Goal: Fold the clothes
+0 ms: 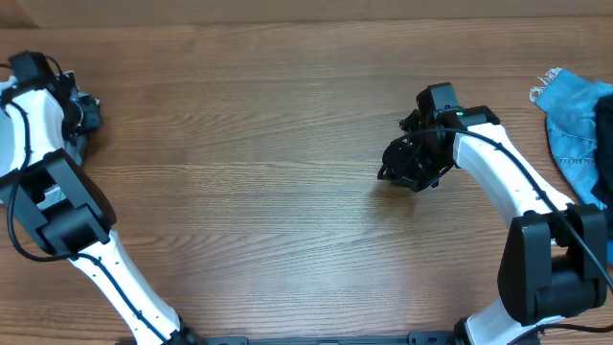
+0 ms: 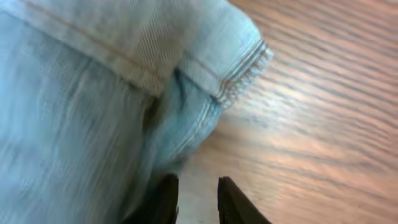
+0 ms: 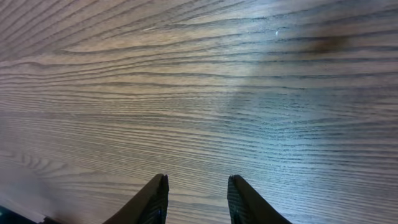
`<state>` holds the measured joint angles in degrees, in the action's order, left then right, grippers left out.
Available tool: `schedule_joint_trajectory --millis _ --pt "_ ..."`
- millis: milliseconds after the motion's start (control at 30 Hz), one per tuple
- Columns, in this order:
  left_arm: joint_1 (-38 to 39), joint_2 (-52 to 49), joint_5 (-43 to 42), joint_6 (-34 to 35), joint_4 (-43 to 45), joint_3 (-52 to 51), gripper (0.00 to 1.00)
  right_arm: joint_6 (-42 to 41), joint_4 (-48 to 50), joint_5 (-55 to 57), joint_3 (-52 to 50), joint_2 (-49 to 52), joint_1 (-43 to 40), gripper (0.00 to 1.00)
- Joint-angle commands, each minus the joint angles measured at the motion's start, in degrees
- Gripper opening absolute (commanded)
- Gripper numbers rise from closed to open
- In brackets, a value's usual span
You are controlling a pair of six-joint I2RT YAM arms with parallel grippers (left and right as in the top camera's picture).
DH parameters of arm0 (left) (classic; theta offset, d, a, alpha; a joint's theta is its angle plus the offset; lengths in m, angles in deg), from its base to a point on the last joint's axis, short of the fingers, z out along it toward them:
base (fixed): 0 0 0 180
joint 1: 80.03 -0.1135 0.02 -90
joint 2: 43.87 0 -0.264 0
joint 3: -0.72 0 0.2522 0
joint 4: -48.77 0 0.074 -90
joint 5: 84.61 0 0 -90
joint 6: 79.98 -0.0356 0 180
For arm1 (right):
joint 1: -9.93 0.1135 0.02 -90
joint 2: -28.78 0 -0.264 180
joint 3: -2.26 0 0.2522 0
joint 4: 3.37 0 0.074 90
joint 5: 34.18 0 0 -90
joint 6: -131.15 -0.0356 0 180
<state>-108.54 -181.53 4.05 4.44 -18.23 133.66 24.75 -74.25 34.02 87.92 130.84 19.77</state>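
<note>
Pale light-blue jeans (image 2: 81,106) fill the left of the left wrist view, a stitched hem (image 2: 245,62) folded over on the wood table (image 2: 323,124). My left gripper (image 2: 198,182) is open by a narrow gap with only table between its fingers; the left finger (image 2: 163,200) rests against the denim. In the overhead view this gripper (image 1: 86,113) is at the far left edge. My right gripper (image 3: 198,179) hangs open over bare wood near the table's middle right (image 1: 395,169). A medium-blue denim garment (image 1: 578,120) with a frayed white edge lies at the right edge.
The wood table (image 1: 268,192) stretches between the two arms. The right arm's white link (image 1: 508,172) runs from the front right edge toward the middle. The blue garment partly leaves the frame on the right.
</note>
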Motion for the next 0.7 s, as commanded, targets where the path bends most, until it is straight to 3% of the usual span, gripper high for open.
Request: schedule_joint_trajectory --millis 0,100,200,367,467,567,667 --pt "0.15 2.32 -9.86 1.97 -7.28 10.56 0.28 2.21 3.34 8.39 0.81 -4.2 0.09 0.43" --pt "1.79 6.62 -14.82 1.22 -15.54 17.46 0.31 4.17 4.17 10.43 5.68 -7.61 0.09 0.5" --pt "7.15 14.49 -12.72 -2.78 -24.9 21.35 0.43 4.5 3.87 10.4 13.14 -11.08 0.09 0.57" --pt "18.84 27.54 -6.88 -2.34 -30.67 21.35 0.4 5.68 3.41 10.34 19.76 -16.57 0.02 0.62" --pt "26.21 35.63 -0.81 3.56 -35.12 21.35 0.44 6.45 3.41 10.25 20.87 -22.95 0.04 0.67" --pt "31.95 41.64 4.07 9.33 -39.87 21.35 0.49 6.45 2.84 10.58 20.87 -29.38 0.04 0.79" --pt "35.28 45.57 4.9 10.34 -43.58 21.11 0.5 6.43 0.92 13.31 20.85 -34.03 0.04 0.95"
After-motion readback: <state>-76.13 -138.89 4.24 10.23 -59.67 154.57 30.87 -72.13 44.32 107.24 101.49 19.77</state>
